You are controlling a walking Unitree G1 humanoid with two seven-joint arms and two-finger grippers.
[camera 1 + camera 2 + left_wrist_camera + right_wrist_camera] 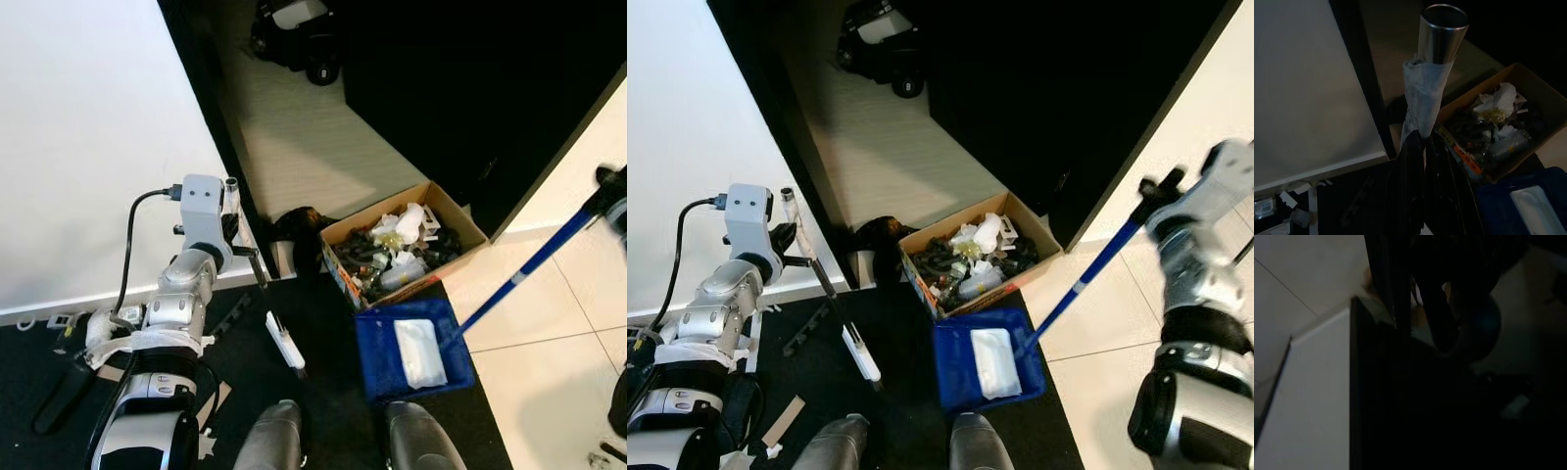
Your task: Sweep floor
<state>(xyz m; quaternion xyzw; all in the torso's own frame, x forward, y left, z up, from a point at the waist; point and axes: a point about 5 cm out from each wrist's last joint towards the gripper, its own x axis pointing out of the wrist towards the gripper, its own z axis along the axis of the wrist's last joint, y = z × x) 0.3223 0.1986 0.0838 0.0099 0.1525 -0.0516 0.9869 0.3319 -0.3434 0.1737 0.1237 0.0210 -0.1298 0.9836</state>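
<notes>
The left pincer (795,238) is clenched round the broom (828,294) near its paper-wrapped top. The broom leans down to the dark floor, and its white head lies just left of the dustpan (985,364). The right pincer (1156,201) grips the top of the dustpan's long blue handle (1083,281). The blue dustpan sits on the floor just in front of the box (975,257), with a white wad in it. The box is full of rubbish.
</notes>
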